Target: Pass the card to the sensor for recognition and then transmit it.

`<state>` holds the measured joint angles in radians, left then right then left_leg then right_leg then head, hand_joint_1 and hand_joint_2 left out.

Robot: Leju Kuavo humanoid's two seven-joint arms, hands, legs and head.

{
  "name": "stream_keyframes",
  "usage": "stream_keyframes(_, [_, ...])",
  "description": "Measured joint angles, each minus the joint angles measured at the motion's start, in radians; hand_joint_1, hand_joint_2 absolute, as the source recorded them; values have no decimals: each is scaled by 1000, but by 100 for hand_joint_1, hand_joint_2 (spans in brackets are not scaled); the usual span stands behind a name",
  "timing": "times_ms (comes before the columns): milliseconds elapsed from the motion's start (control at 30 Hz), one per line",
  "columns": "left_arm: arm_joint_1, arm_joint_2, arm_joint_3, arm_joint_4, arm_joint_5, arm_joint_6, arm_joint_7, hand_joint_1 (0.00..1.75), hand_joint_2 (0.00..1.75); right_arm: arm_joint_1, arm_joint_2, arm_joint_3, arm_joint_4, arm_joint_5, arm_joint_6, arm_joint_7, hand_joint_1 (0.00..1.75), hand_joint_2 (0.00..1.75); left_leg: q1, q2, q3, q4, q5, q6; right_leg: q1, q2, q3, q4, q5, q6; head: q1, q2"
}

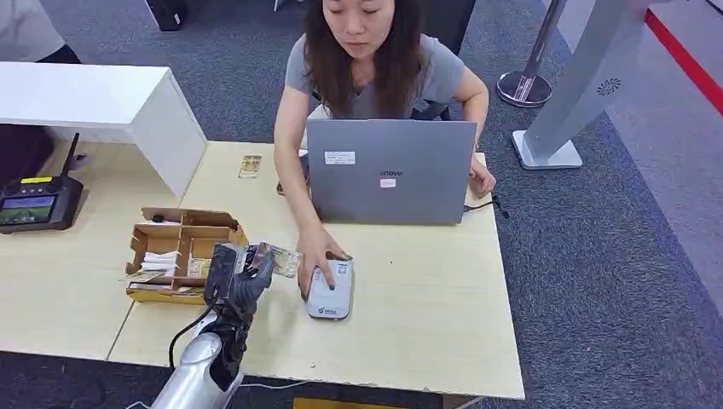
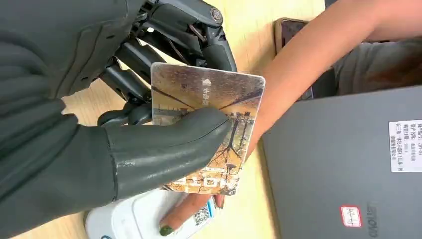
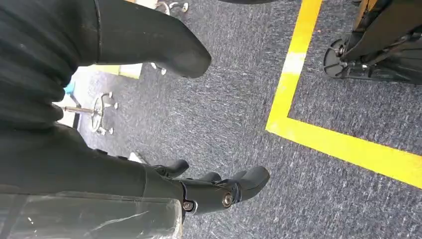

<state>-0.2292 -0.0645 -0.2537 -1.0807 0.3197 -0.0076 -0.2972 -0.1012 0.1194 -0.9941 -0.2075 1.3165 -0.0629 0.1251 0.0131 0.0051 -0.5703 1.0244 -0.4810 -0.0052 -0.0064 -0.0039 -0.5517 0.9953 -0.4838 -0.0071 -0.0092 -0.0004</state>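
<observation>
Above light wooden table (image 1: 409, 324), we see left hand (image 1: 241, 277) pinching card (image 2: 209, 129) (thumb across its face), just beside white sensor (image 1: 331, 291), where person's hand (image 1: 320, 253) rests. Right hand (image 3: 149, 124) hangs over grey carpet (image 3: 239, 99), fingers apart, holding nothing.

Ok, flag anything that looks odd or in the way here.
The person's hand lies on the white sensor, so the reader is partly covered. The left hand holds the card just beside it, not yet over it. Nothing looks spilled or damaged.
</observation>
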Motion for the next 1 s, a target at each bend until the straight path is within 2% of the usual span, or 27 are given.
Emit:
stream_keyframes(167, [-1, -7, 0, 2, 7, -3, 1, 175, 175, -1, 0, 5, 0, 1, 0, 1, 0, 175, 0, 0, 0, 0, 0, 0, 0, 0, 0, 0, 0, 0, 0, 0])
stream_keyframes(400, [-16, -21, 0, 28, 52, -41, 15, 175, 175, -4, 0, 20, 0, 5, 3, 10, 0, 175, 0, 0, 0, 0, 0, 0, 0, 0, 0, 0, 0, 0, 0, 0])
stream_keyframes(800, [-51, -35, 0, 87, 77, -46, 16, 175, 175, -11, 2, 35, 0, 10, 6, 19, 0, 175, 0, 0, 0, 0, 0, 0, 0, 0, 0, 0, 0, 0, 0, 0])
stream_keyframes(1000, [-62, -35, 0, 137, 109, -61, 66, 175, 175, -15, 2, 44, 0, 16, 6, 19, 0, 175, 0, 0, 0, 0, 0, 0, 0, 0, 0, 0, 0, 0, 0, 0])
